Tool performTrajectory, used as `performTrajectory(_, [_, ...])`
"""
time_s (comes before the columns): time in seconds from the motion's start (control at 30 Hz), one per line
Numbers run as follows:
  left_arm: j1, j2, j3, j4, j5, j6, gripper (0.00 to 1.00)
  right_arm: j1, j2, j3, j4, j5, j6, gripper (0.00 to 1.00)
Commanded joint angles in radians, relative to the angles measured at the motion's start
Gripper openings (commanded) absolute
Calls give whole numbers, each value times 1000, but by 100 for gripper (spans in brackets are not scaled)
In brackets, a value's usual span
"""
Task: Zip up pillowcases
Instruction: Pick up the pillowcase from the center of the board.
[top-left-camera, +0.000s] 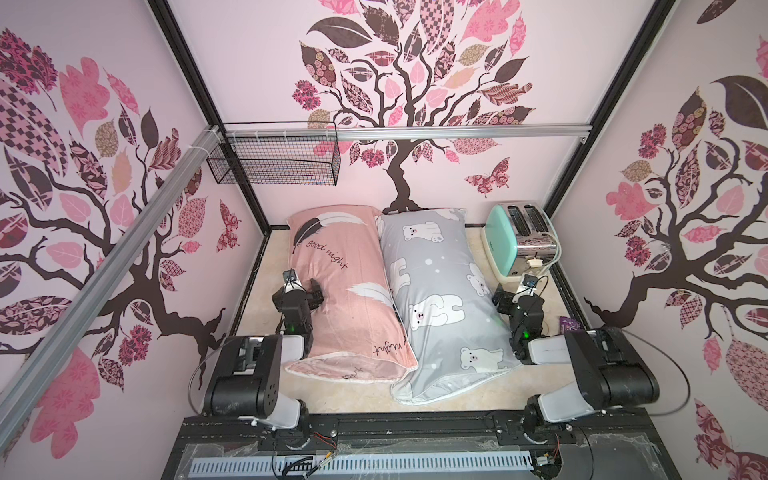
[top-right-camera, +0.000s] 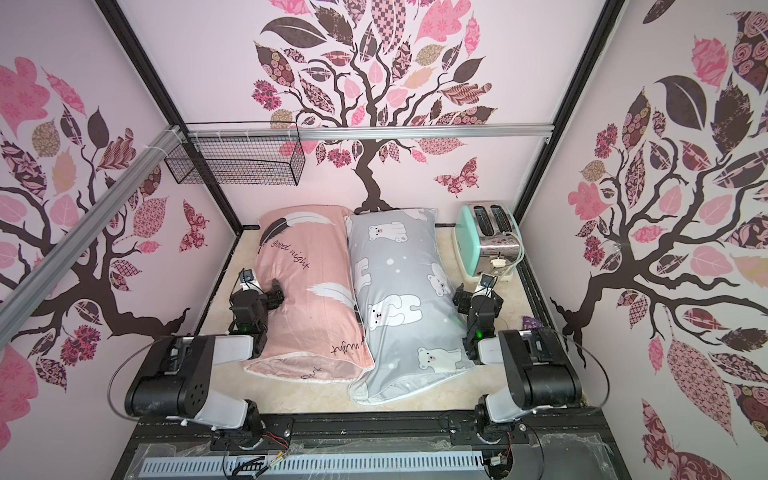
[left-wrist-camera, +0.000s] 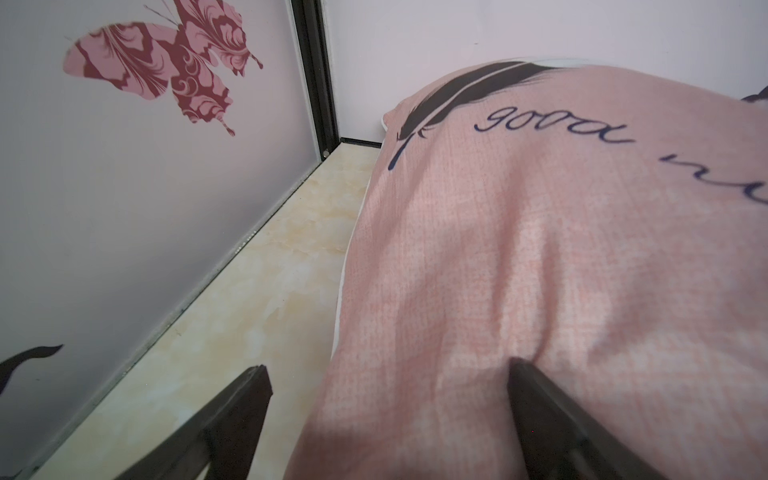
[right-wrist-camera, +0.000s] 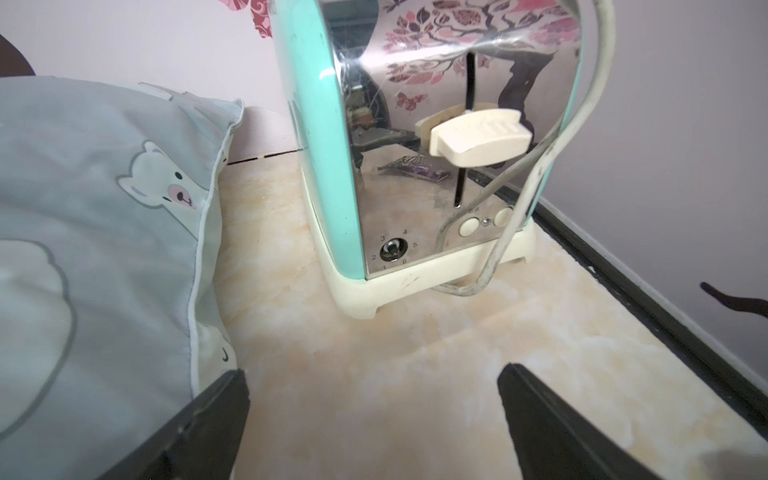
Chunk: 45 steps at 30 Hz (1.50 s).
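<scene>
Near the toaster (right-wrist-camera: 316, 145), I see right gripper (right-wrist-camera: 374, 370), fingers apart, empty, beside grey polar-bear pillowcase (right-wrist-camera: 104, 137). Left gripper (left-wrist-camera: 388, 365), farthest from toaster, fingers apart astride edge of pink feather pillowcase (left-wrist-camera: 540, 249).

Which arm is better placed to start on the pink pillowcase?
Left, likely. The left end effector, open, straddles the side edge of the pink pillowcase; the right end effector hangs open beside the grey pillowcase, facing the toaster.

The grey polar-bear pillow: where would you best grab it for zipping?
Pinch the loose hem at the grey pillow's near, gaping end, coming from above on the robot's side. There the fabric lies flat and slack; the stuffed body is likely too plump. The zipper pull is not visible.
</scene>
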Motion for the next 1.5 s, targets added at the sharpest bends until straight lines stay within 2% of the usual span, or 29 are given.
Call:
performTrajectory(0.0, [-93, -282, 140, -350, -138, -55, 96, 12, -264, 190, -464, -7, 85, 100])
performTrajectory(0.1, [-212, -439, 317, -771, -56, -235, 98, 70, -378, 316, -841, -135, 139, 100])
performTrajectory(0.17, [-376, -478, 371, -951, -43, -285, 98, 149, -406, 376, -1031, -208, 143, 100])
performTrajectory(0.23, [-567, -503, 377, -1104, -51, -351, 95, 271, -433, 422, -1205, -236, 139, 99])
performTrajectory(0.33, [-765, -538, 312, -1210, 43, -505, 83, 456, -459, 465, -1407, -309, 184, 97])
performTrajectory(0.37, [-804, -543, 282, -1207, 95, -552, 80, 509, -462, 470, -1447, -332, 213, 95])
performTrajectory(0.4, [-831, -539, 240, -1176, 194, -584, 78, 571, -460, 470, -1472, -372, 246, 92])
performTrajectory(0.43, [-836, -528, 194, -1131, 317, -615, 74, 628, -453, 466, -1483, -411, 287, 88])
performTrajectory(0.53, [-838, -508, 45, -941, 505, -709, 58, 783, -403, 452, -1409, -503, 410, 73])
performTrajectory(0.63, [-837, -517, -53, -792, 552, -777, 47, 891, -315, 446, -1262, -592, 499, 49])
performTrajectory(0.73, [-838, -525, -104, -722, 553, -824, 45, 928, -226, 428, -1106, -671, 555, 36])
performTrajectory(0.87, [-803, -513, -160, -673, 536, -848, 44, 926, -142, 394, -993, -623, 568, 27])
performTrajectory(0.97, [-770, -500, -174, -645, 562, -852, 42, 920, -96, 400, -1001, -555, 566, 26])
performTrajectory(1.03, [-754, -481, -172, -639, 577, -846, 41, 892, -103, 379, -996, -518, 561, 29])
performTrajectory(1.13, [-734, -432, -174, -591, 604, -844, 37, 830, -100, 325, -913, -612, 578, 31])
performTrajectory(1.37, [-720, -345, -173, -516, 621, -853, 31, 826, -34, 317, -880, -656, 570, 34])
performTrajectory(1.47, [-714, -329, -176, -510, 618, -850, 26, 826, -26, 299, -838, -704, 587, 30])
